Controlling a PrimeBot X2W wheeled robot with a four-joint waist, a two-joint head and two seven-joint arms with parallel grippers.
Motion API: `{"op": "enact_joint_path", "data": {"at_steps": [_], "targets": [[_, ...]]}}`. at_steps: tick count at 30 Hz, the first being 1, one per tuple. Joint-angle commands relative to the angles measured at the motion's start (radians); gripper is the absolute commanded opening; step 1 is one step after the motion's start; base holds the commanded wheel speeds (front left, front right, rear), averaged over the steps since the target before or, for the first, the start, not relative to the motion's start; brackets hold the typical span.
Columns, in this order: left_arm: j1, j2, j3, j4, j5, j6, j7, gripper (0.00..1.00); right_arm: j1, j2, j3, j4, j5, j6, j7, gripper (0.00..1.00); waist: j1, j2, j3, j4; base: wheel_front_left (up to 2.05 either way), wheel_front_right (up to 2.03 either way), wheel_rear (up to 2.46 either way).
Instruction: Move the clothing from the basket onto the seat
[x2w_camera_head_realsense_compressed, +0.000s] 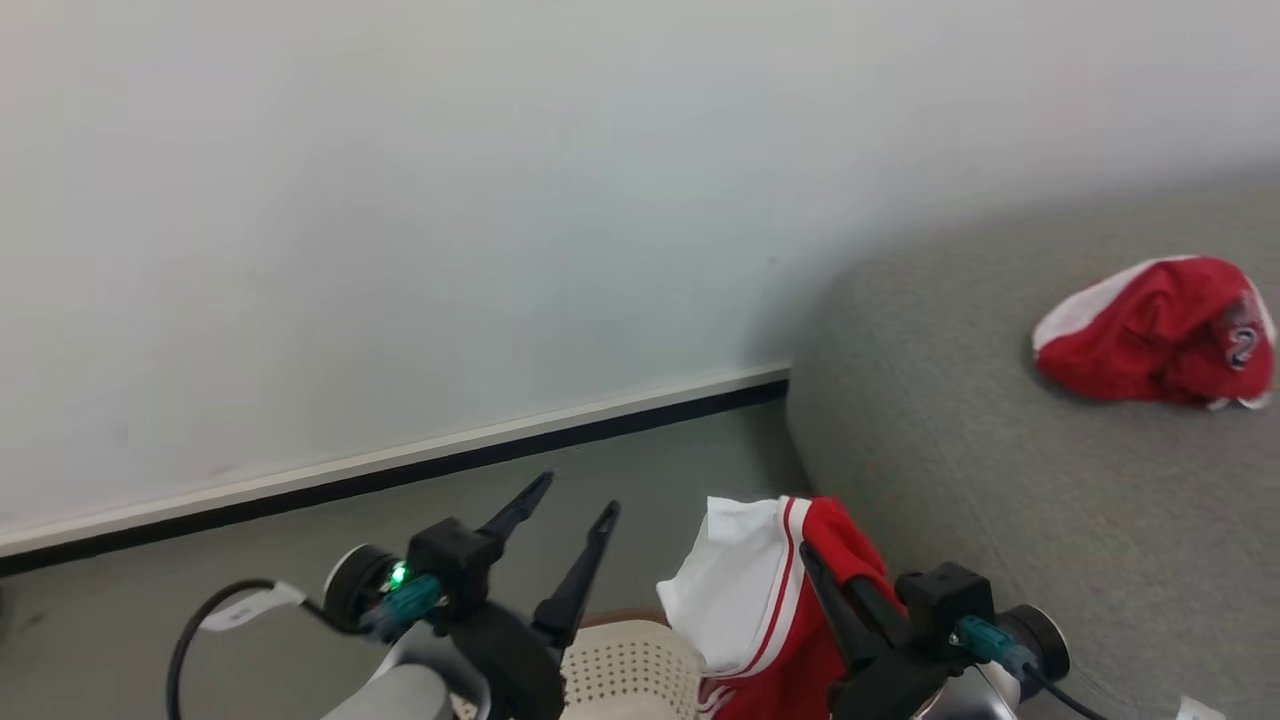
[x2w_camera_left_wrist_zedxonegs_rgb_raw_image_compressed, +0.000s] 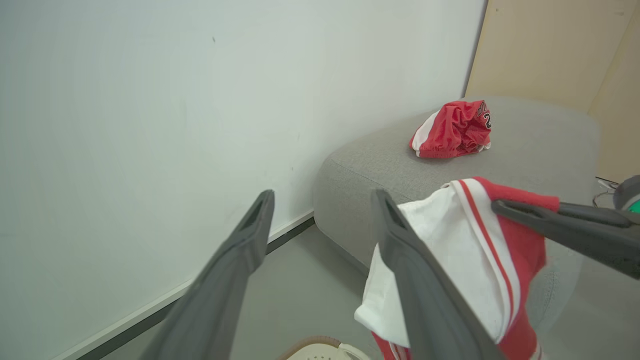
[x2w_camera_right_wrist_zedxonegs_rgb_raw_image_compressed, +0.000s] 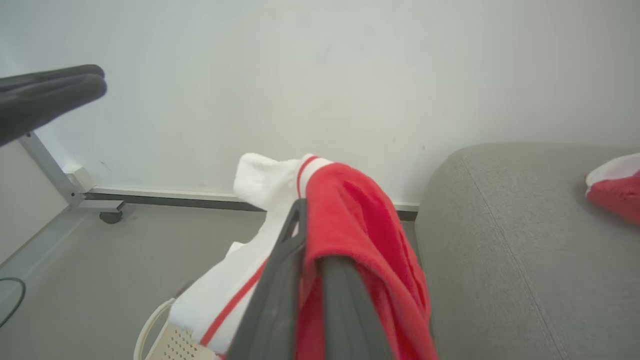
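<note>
Two red garments show in the head view. One, a crumpled red garment (x2w_camera_head_realsense_compressed: 1150, 335) with a white panel and a number on it, lies on the grey seat (x2w_camera_head_realsense_compressed: 1000, 500) at the upper right. The other is the red sports shirt (x2w_camera_head_realsense_compressed: 750, 590) with white panels and red-striped trim, low in the middle of the frame. Our right gripper (x2w_camera_head_realsense_compressed: 812, 560) is clamped on it, the two dark fingers pressed together over a fold of red cloth. In the right wrist view the fabric drapes over and down both sides of those fingers.

The shirt hangs above the perforated cream basket (x2w_camera_head_realsense_compressed: 625, 670), whose rim sits at the bottom edge. Its lower part runs out of frame, so we cannot tell whether it has fully left the basket. Our left gripper (x2w_camera_head_realsense_compressed: 578, 493), at the lower left, has its fingers spread wide apart with nothing between them. It sits just beside the white panel, pointing up toward the wall (x2w_camera_head_realsense_compressed: 400, 200).

We judge that we are in the carry step: the shirt is lifted and held by one gripper, and not yet over the seat. The next move calls for raising the shirt until its hem clears the basket rim. Then we swing the right arm toward the frame's right, well onto the cushion and not its rounded edge. Only there should the fingers part.
</note>
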Motion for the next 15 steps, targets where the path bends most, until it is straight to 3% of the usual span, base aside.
{"op": "enact_joint_path", "data": {"at_steps": [1,8,15], "targets": [[0.032,0.022,0.014,-0.018,0.016,0.018,-0.007,1.00,0.006,-0.001,0.003,-0.021,-0.009,0.000,0.006,0.00,0.0000,0.0000,0.027,-0.096,0.00,0.00,0.00],[0.120,0.093,0.057,-0.095,0.051,0.053,-0.009,1.00,0.027,-0.014,-0.020,-0.088,-0.013,0.000,0.029,0.00,0.0000,0.0000,0.073,-0.233,0.00,0.00,0.00],[0.201,0.123,0.123,-0.164,0.072,0.093,-0.009,1.00,0.053,0.002,-0.043,-0.112,-0.010,0.000,0.026,0.00,0.0000,0.0000,0.109,-0.342,0.00,0.00,0.00]]}}
